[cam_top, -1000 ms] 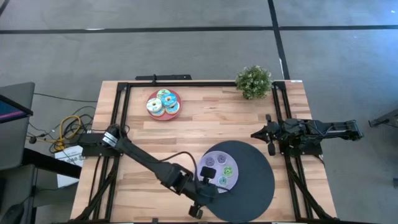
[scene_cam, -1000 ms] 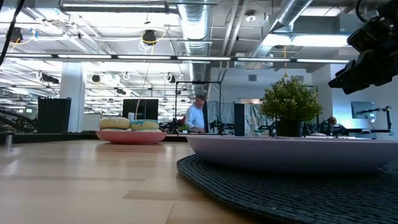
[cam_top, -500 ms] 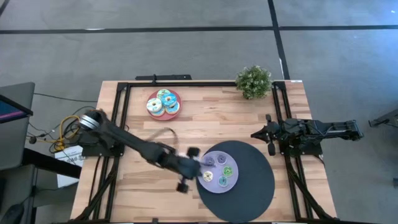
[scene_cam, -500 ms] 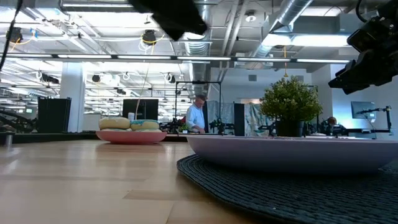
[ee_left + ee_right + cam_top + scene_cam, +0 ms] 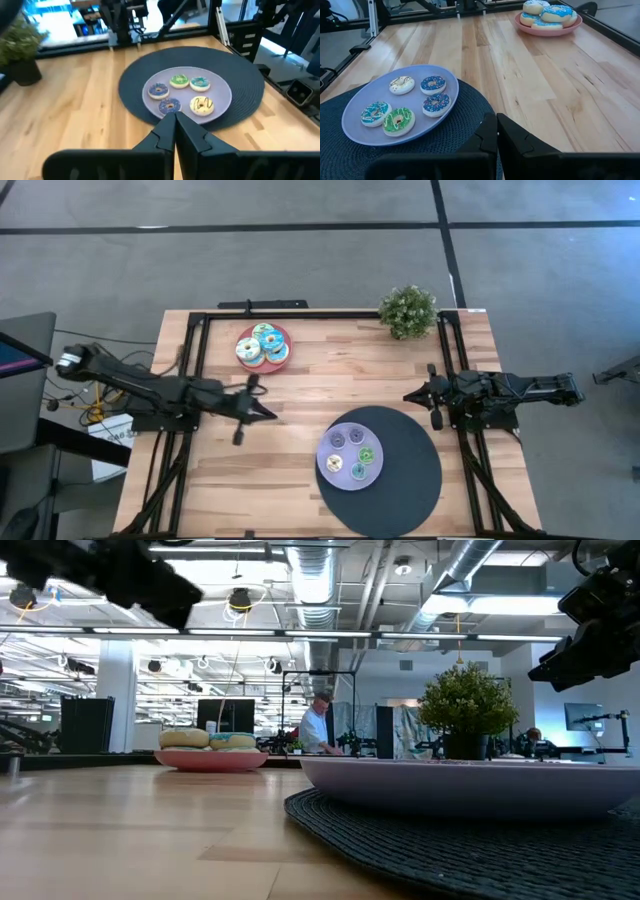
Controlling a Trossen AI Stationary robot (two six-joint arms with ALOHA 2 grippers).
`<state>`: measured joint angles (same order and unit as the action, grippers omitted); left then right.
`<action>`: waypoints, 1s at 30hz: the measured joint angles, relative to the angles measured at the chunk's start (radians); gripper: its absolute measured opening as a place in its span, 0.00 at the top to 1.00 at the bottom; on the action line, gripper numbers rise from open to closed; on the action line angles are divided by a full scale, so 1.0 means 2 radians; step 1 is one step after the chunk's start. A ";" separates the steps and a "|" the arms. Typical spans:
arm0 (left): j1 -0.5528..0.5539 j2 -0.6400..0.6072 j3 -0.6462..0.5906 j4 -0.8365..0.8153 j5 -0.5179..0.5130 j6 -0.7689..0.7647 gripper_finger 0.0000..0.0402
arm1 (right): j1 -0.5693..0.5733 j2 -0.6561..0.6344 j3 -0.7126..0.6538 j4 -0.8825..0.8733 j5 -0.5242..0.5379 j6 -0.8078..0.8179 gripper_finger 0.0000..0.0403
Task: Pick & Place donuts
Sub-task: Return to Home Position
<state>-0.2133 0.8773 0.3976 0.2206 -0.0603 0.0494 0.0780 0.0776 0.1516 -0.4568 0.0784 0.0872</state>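
Observation:
Several small donuts [image 5: 352, 457], iced blue, green, teal and cream, lie on a lavender plate [image 5: 325, 470] that sits on a round dark mat [image 5: 415, 470]. In the left wrist view the small donuts [image 5: 179, 93] show ahead of the fingers. Larger blue and cream donuts [image 5: 263, 345] are piled on a pink plate [image 5: 279, 365] near the far edge. My left gripper [image 5: 270, 415] hovers shut and empty over bare wood, left of the mat. My right gripper [image 5: 410, 394] waits shut at the table's right side.
A small potted plant [image 5: 408, 310] stands at the far right corner. Black frame rails [image 5: 195, 380] run along the left, right and far sides. Bare wood lies between the pink plate and the mat. A person [image 5: 318, 725] stands in the room far behind the table.
My left gripper has drawn back from over the lavender plate, moving toward the table's left and somewhat toward the far edge, and now hangs over bare wood. The donuts on both plates have stayed in place.

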 joint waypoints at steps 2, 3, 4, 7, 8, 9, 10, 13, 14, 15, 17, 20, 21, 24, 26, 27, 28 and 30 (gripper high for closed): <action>0.010 -0.048 -0.027 -0.005 0.006 0.010 1.00 | 0.000 0.000 0.000 0.000 0.000 0.000 1.00; 0.013 -0.069 -0.037 -0.004 0.010 0.011 1.00 | 0.000 0.000 0.000 0.000 0.000 0.000 1.00; 0.017 -0.091 -0.048 -0.003 0.012 0.011 1.00 | 0.000 0.000 0.000 0.000 0.000 0.000 1.00; 0.024 -0.153 -0.073 -0.025 0.019 0.009 1.00 | 0.000 0.000 0.000 0.000 0.000 0.000 1.00; 0.025 -0.173 -0.080 -0.035 0.022 0.008 1.00 | 0.000 0.000 0.000 0.000 0.000 0.000 1.00; 0.026 -0.191 -0.087 -0.045 0.024 0.008 1.00 | 0.000 0.000 0.000 0.000 0.000 0.000 1.00; 0.026 -0.210 -0.093 -0.055 0.024 0.010 1.00 | 0.000 0.000 0.000 0.000 0.000 0.000 1.00; 0.026 -0.267 -0.101 -0.090 0.014 0.019 1.00 | 0.000 0.000 0.000 0.000 0.000 0.000 1.00; 0.026 -0.285 -0.103 -0.101 0.011 0.023 1.00 | 0.000 0.000 0.000 0.000 0.000 0.000 1.00; 0.026 -0.302 -0.104 -0.116 0.006 0.027 1.00 | 0.000 0.000 0.000 0.000 0.000 0.000 1.00; 0.026 -0.335 -0.104 -0.141 -0.003 0.031 1.00 | 0.000 0.000 0.000 0.000 0.000 0.000 1.00; 0.027 -0.384 -0.104 -0.175 -0.008 0.031 1.00 | 0.000 0.000 0.000 0.000 0.000 0.000 1.00; 0.027 -0.400 -0.104 -0.185 -0.008 0.031 1.00 | 0.000 0.000 0.000 0.000 0.000 0.000 1.00; 0.027 -0.439 -0.105 -0.202 -0.008 0.031 1.00 | 0.000 0.000 0.000 0.000 0.000 0.000 1.00; 0.028 -0.438 -0.114 -0.179 -0.004 0.031 1.00 | 0.000 0.000 0.000 0.000 0.000 0.000 1.00; 0.029 -0.437 -0.122 -0.169 0.008 0.028 1.00 | 0.000 0.000 0.000 0.000 0.000 0.000 1.00; 0.029 -0.435 -0.130 -0.149 0.020 0.026 1.00 | 0.000 0.000 0.000 0.000 0.000 0.000 1.00; 0.032 -0.432 -0.157 -0.112 0.033 0.011 1.00 | 0.000 0.000 0.000 0.000 0.000 0.000 1.00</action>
<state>-0.1500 0.0128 0.0842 -0.0035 0.0051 0.0720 0.0783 0.0776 0.1516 -0.4567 0.0783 0.0872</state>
